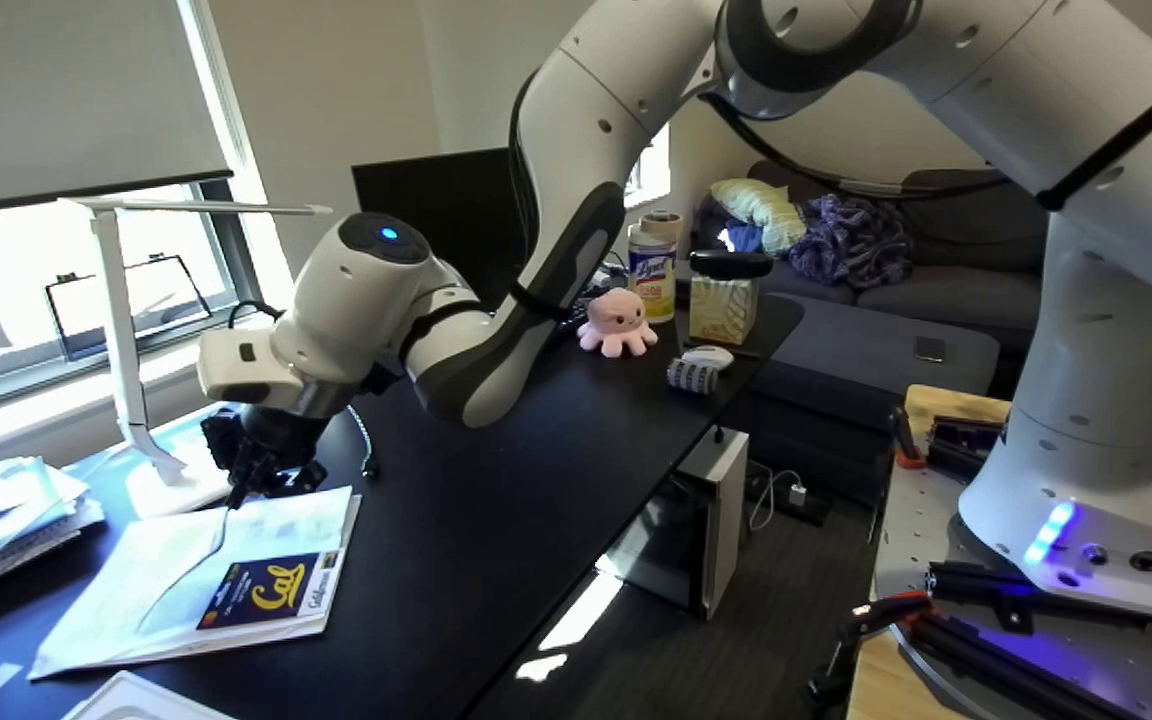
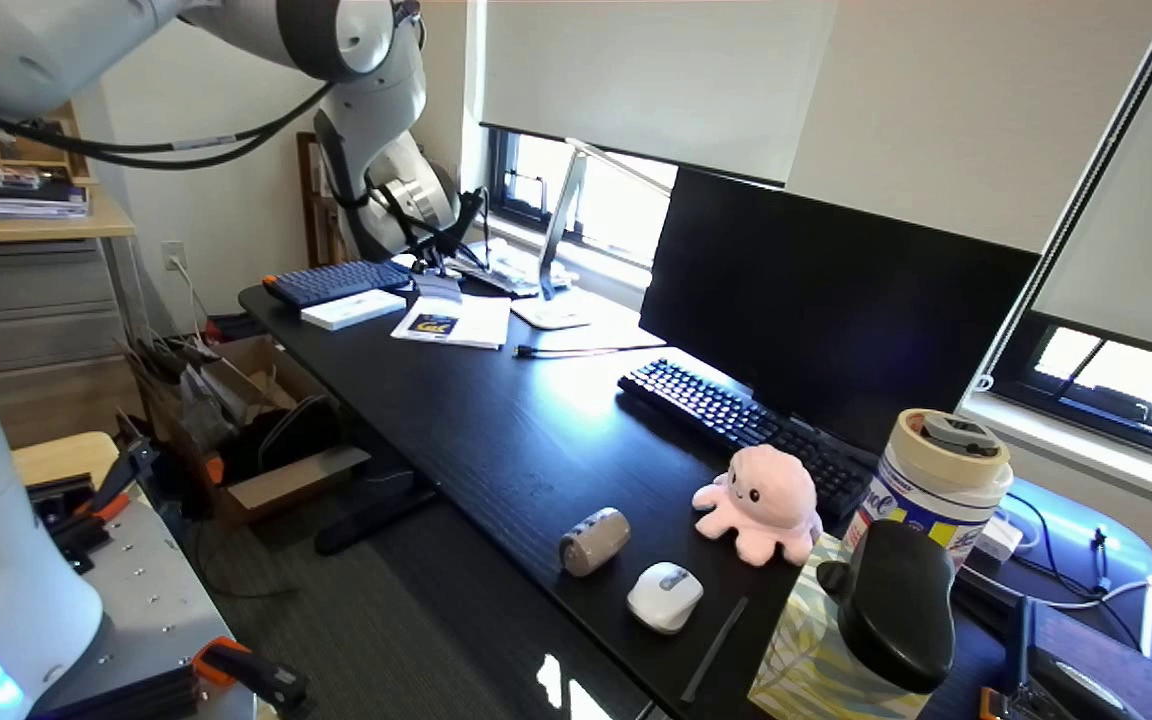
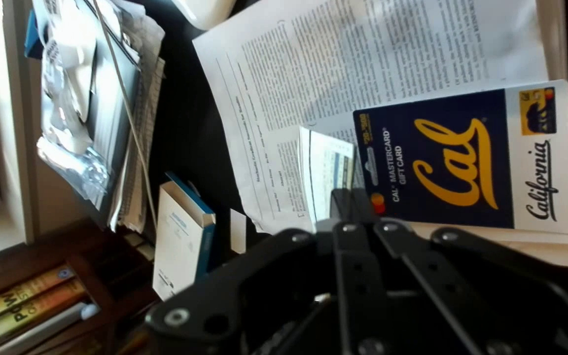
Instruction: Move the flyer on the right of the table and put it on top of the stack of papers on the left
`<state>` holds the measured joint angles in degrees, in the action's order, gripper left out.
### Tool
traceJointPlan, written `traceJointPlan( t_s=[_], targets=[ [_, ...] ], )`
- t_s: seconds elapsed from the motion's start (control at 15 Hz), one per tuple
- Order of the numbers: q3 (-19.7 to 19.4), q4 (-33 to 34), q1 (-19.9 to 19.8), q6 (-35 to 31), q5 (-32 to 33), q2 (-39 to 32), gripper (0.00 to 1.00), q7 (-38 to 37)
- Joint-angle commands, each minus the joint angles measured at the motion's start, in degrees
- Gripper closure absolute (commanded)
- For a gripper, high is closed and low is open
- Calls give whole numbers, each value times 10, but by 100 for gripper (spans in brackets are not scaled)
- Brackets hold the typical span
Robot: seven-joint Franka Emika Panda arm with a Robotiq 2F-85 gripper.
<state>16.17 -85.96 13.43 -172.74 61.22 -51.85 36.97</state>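
While some yellow-orange thing (image 3: pixel 30 292) at 8 o'clock in the wrist view says "POW", the stack of papers (image 3: pixel 333 74) toward 12 o'clock has an "Abstract" heading. The flyer (image 3: pixel 323 170) is curled just over that stack, can't tell if it's touching. The gripper (image 3: pixel 350 195) at 6 o'clock is closed, pinching it. The gift card (image 3: pixel 454 162) on the stack, 3 o'clock, reads "Cal Mastercard", "Cal" and "California".

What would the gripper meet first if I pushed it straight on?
Most likely the stack of papers: the flyer hanging from the gripper should touch it before the gripper does. The Cal gift card lies close to that line; depth is unclear, so it could come first.
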Motion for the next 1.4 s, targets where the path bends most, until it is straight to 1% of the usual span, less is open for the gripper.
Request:
traceJointPlan(
  t_s=[0.0, 0.13, 0.2, 0.27, 0.33, 0.47, 0.53, 0.73, 0.93, 1.13, 1.33],
  targets=[
    [47, 18, -36, 5, -9, -34, 100, 99],
    [37, 27, -31, 14, -1, -38, 100, 102],
    [23, 33, -21, 16, 4, -37, 100, 91],
    [-1, 33, -4, 8, -12, -32, 100, 93],
    [-19, 39, 10, 13, -6, -27, 100, 78],
    [-46, 44, 28, 18, 0, -21, 100, 64],
    [-52, 46, 33, 17, 0, -22, 100, 64],
    [-53, 48, 40, 20, -5, -30, 100, 79],
    [-63, 51, 52, 38, -4, -32, 100, 72],
    [-65, 40, 54, 47, -4, -25, 100, 68],
    [-55, 27, 48, 57, -8, -24, 100, 84]
  ],
)
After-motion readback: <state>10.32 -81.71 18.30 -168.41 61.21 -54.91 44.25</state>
